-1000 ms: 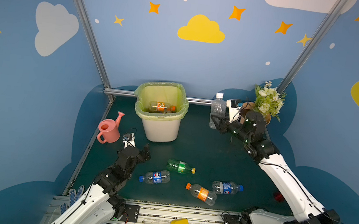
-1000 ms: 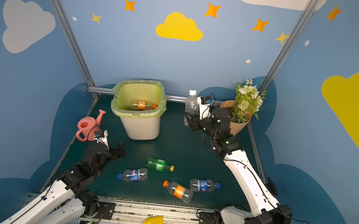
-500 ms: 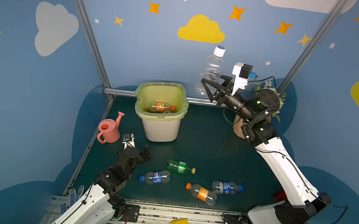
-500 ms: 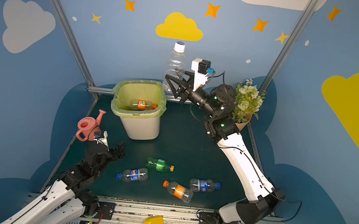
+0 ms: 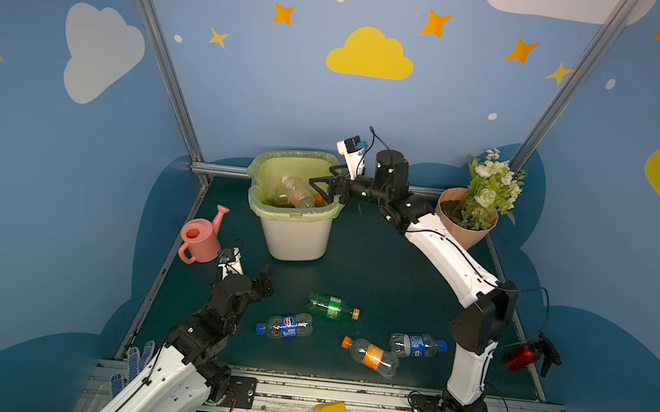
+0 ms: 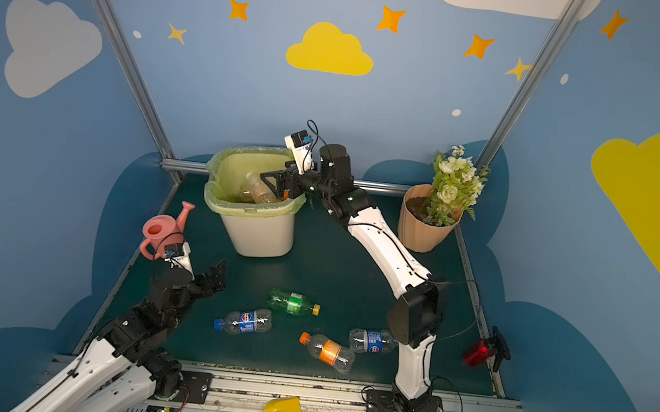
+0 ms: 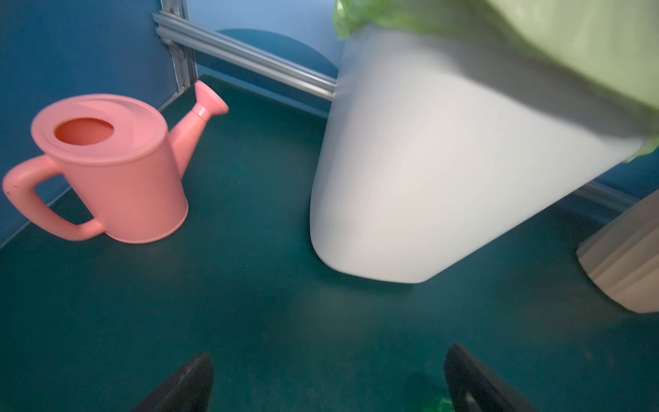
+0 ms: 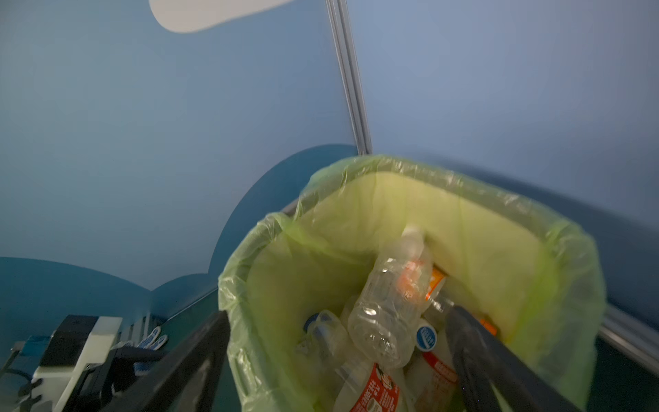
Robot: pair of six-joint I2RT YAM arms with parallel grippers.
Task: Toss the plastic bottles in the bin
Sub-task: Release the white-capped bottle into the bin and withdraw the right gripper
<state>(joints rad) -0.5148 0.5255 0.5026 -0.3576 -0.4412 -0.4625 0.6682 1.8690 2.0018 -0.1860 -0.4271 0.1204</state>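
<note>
The can (image 5: 199, 239) is standing just outward of the left gripper (image 5: 264, 283), whose fingers (image 7: 185, 385) are gaping wide over bare mat, grasping nothing. A blue-label bottle (image 5: 286, 325) is lying on the mat, inward of those fingers and back toward the arm's base. Ahead of them the bin (image 5: 296, 237) is standing upright. Inside it a clear bottle (image 8: 388, 310) is resting on other bottles, just past the right gripper's (image 5: 322, 187) fingertips. The right fingers (image 8: 495, 364) are spreading wide over the bin's rim, released, gripping nothing. Well behind them, on the mat, a green bottle (image 5: 330, 305) is lying close beside the first blue-label bottle. An orange-label bottle (image 5: 371, 355) and a second blue-label bottle (image 5: 416, 345) are lying just beside each other. The flowerpot (image 5: 467, 234) is standing beyond the right arm's elbow.
</note>
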